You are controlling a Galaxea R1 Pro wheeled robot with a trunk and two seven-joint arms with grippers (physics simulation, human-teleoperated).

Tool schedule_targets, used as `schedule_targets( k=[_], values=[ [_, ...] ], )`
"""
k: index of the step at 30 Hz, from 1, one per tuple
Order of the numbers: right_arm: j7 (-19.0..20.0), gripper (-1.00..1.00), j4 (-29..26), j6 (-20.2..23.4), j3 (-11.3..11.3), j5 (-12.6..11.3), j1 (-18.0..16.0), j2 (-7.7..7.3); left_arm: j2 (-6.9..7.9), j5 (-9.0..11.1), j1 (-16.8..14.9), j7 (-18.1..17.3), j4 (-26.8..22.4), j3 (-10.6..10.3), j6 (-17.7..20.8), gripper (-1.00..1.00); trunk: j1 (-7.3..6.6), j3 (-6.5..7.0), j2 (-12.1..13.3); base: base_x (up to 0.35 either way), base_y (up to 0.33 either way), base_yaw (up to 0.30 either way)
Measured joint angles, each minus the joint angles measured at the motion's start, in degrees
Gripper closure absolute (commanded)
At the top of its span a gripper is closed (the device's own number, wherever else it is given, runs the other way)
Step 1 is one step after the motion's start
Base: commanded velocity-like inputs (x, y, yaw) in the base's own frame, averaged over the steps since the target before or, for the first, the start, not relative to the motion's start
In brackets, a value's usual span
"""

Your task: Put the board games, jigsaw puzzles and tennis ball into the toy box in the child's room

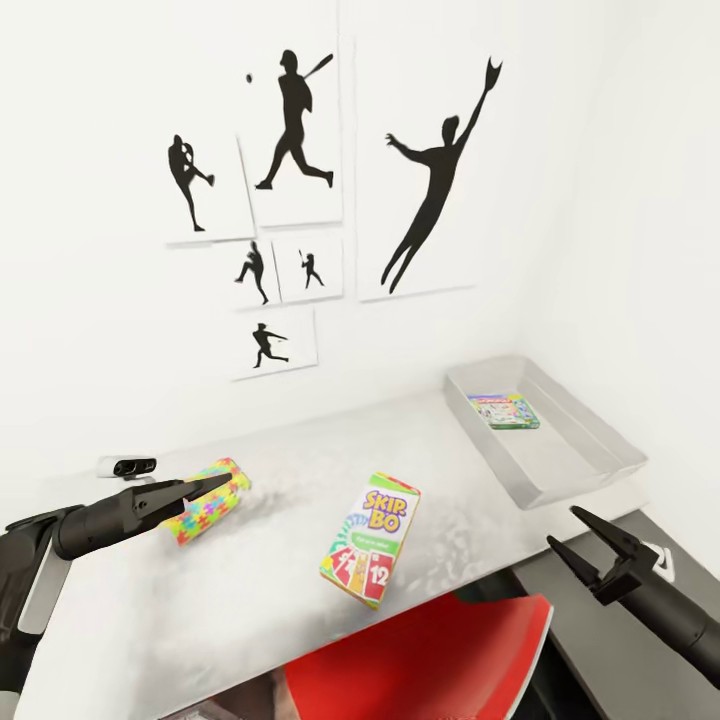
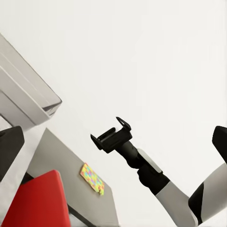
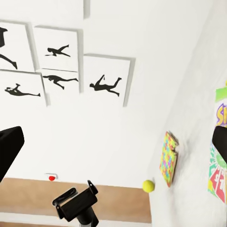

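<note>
at the left of the head view the left gripper (image 1: 222,487) reaches in over the table (image 1: 200,600), its two dark fingers spread wide apart, seen side-on, with nothing visibly between them; the tips lie right at the edge of the jigsaw puzzles (image 1: 212,500), a bright multicolour stack resting near the wall end of the pale desk top, though whether the tips actually touch it cannot be told. just behind the left arm a small white-and-black device (image 1: 128,465) sits against the wall. the right wrist view shows the same stack (image 3: 169,158) edge-on on the table, with the tennis ball (image 3: 149,185) close beside it, and a red button (image 3: 52,178) on the wall plate lower down. toward the middle, the skip-bo board game (image 1: 371,538) lies flat near the front edge of the table, well apart from the puzzles, and the red chair (image 1: 440,660) pokes out beneath that edge. on the wall above hang the black sports-silhouette pictures (image 1: 295,130). further right, the toy box (image 1: 590,440) stands at the far right end of the table against the corner, a light grey tray with sloping sides, and one colourful board game (image 1: 505,410) already lies flat inside it. at the far right, the right gripper (image 1: 572,532) hovers off the table's end over the lower dark grey unit (image 1: 600,640), its fingers spread well apart and holding nothing. in the left wrist view a multicolour square (image 2: 92,178) lies on a grey surface.
</note>
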Motion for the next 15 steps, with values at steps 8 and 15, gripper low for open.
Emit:
schedule_targets(
  k=[8,15],
  values=[
    [0.0,-1.00,0.0,0.0,-0.4,0.0,0.0,0.01,0.00,0.0,0.0,0.0,-0.1,0.0,-0.1,-1.00,0.02,0.75,0.0,-0.216,0.049,-0.059],
    [0.0,-1.00,0.0,0.0,-0.5,0.0,0.0,0.01,0.08,0.0,0.1,0.0,-0.1,0.1,-0.2,-1.00,0.02,1.41,0.0,-0.289,-0.094,-0.117]
  ],
)
